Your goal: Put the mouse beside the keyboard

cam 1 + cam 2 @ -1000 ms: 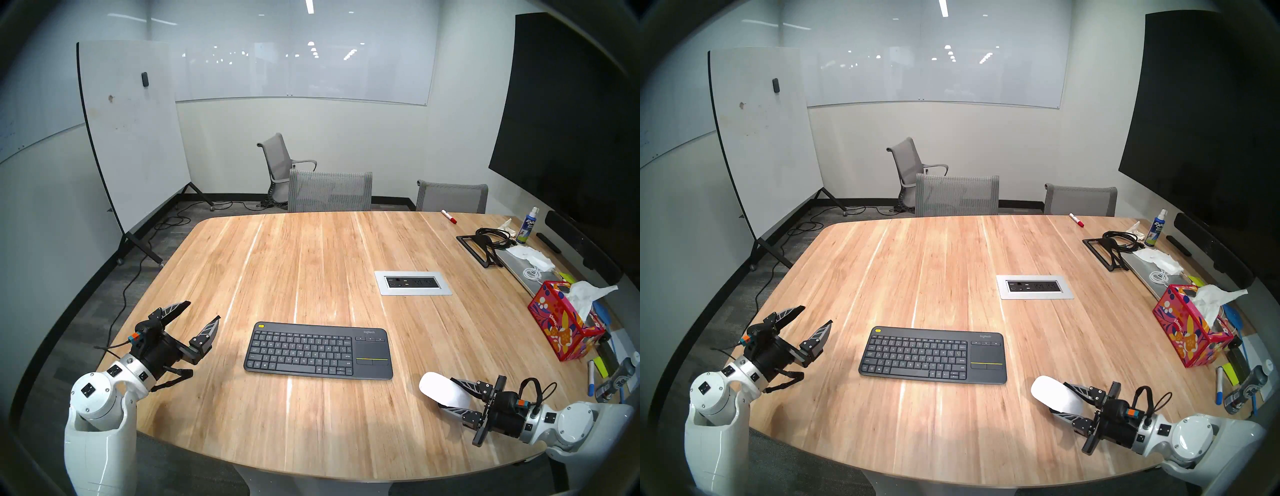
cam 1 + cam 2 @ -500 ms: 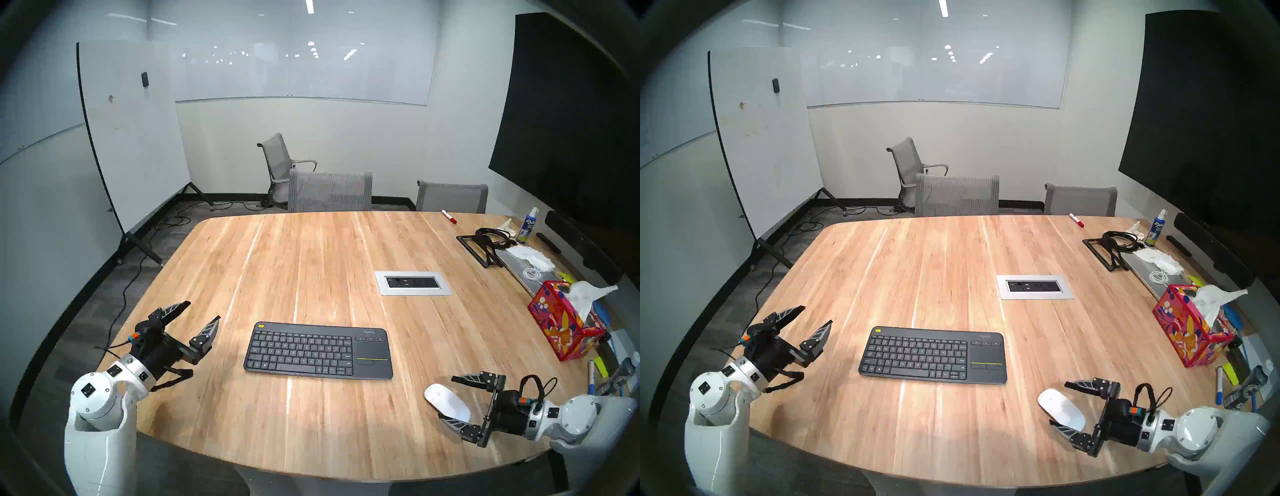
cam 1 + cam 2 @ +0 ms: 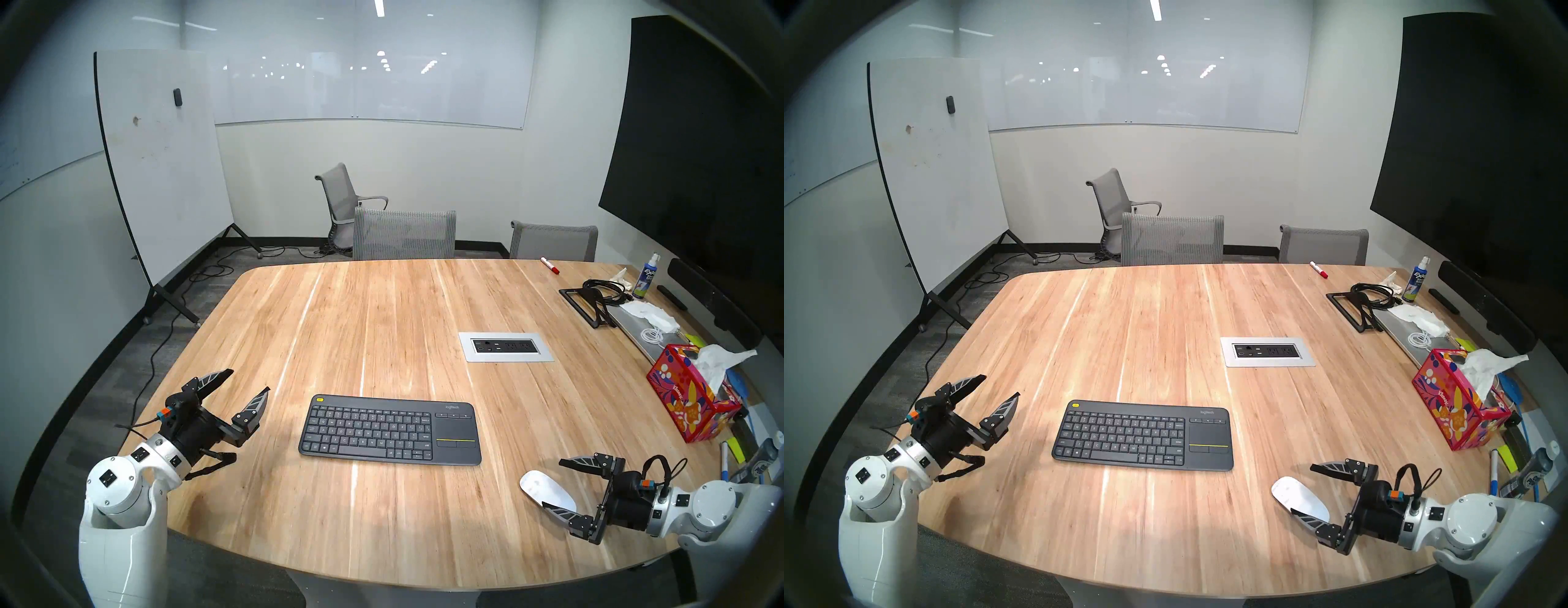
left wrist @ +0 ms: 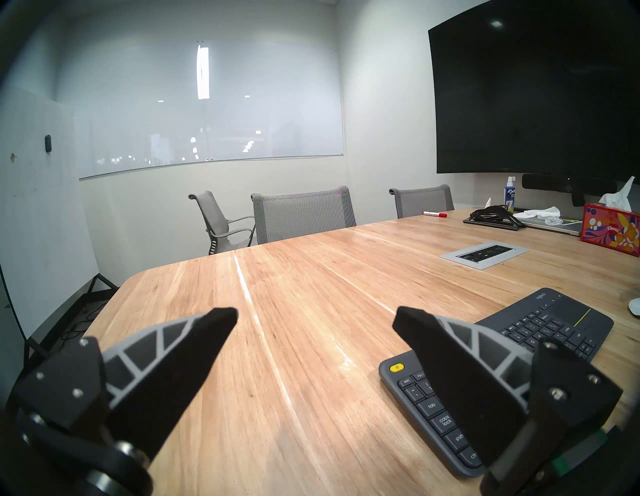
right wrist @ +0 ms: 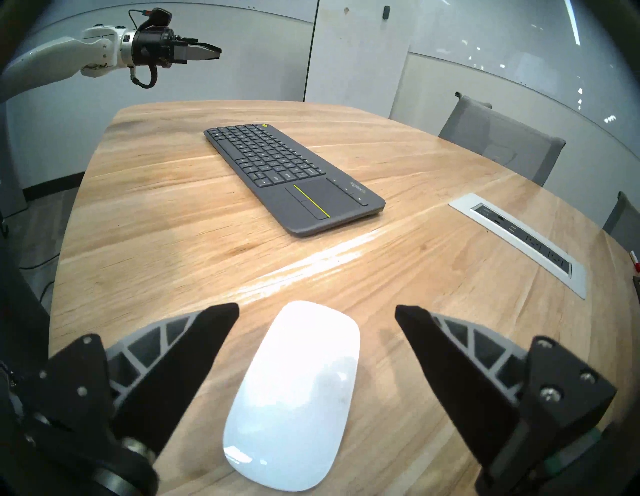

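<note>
My right gripper is spread wide and holds nothing; the mouse lies flat on the table between its fingers, to the right of the keyboard with a gap. I judge the placing step done, so next I back straight off without nudging it. My left gripper hangs open and empty.

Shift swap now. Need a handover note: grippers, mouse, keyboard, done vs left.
Left gripper: open, empty, hovering left of the keyboard.
Right gripper: open, straddling the mouse, no finger touching it.
Mouse lies flat on the table, off the keyboard's touchpad end with a gap between them.
Done: mouse set down and released.
Left: draw the right arm clear; nudge the mouse closer if the gap seems too wide.
</note>
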